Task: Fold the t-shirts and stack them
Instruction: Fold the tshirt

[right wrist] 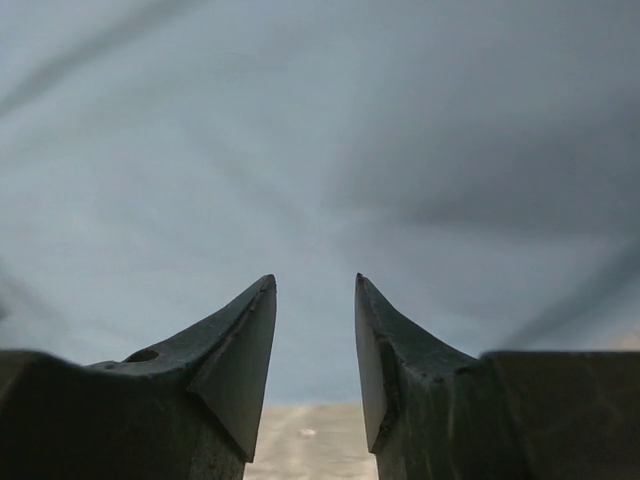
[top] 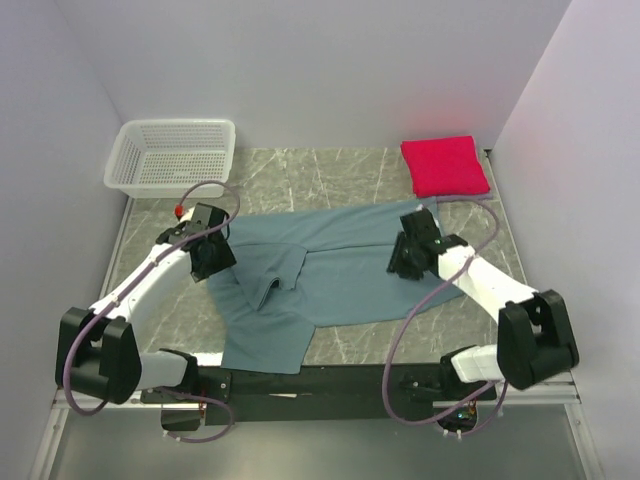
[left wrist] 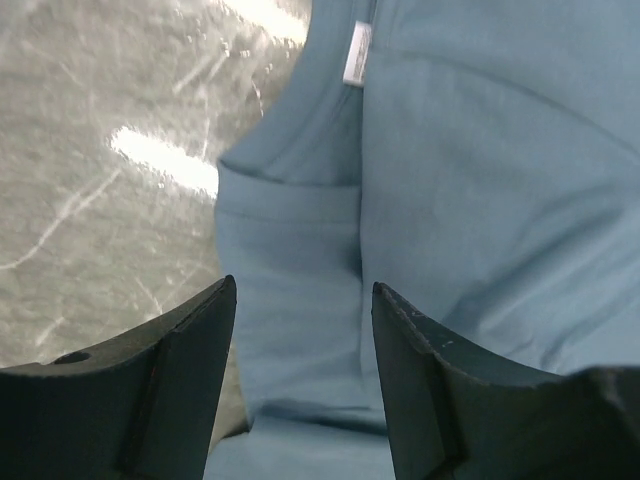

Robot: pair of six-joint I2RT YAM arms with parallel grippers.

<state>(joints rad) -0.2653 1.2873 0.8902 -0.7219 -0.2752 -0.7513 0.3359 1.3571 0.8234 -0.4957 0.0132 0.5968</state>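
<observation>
A teal-blue t-shirt [top: 335,275] lies spread across the middle of the table, with one part folded over near its left side. Its collar and white label [left wrist: 357,55] show in the left wrist view. My left gripper [top: 220,265] [left wrist: 303,290] hovers open over the shirt's left edge beside the collar, nothing between its fingers. My right gripper [top: 400,266] [right wrist: 314,280] stands open over the shirt's right part [right wrist: 300,150], also holding nothing. A crimson-pink t-shirt [top: 445,166] lies folded at the back right corner.
A white mesh basket [top: 172,155] stands at the back left corner. Grey marble tabletop [top: 300,172] shows behind the teal shirt and to its left [left wrist: 90,190]. Walls close in the table on three sides.
</observation>
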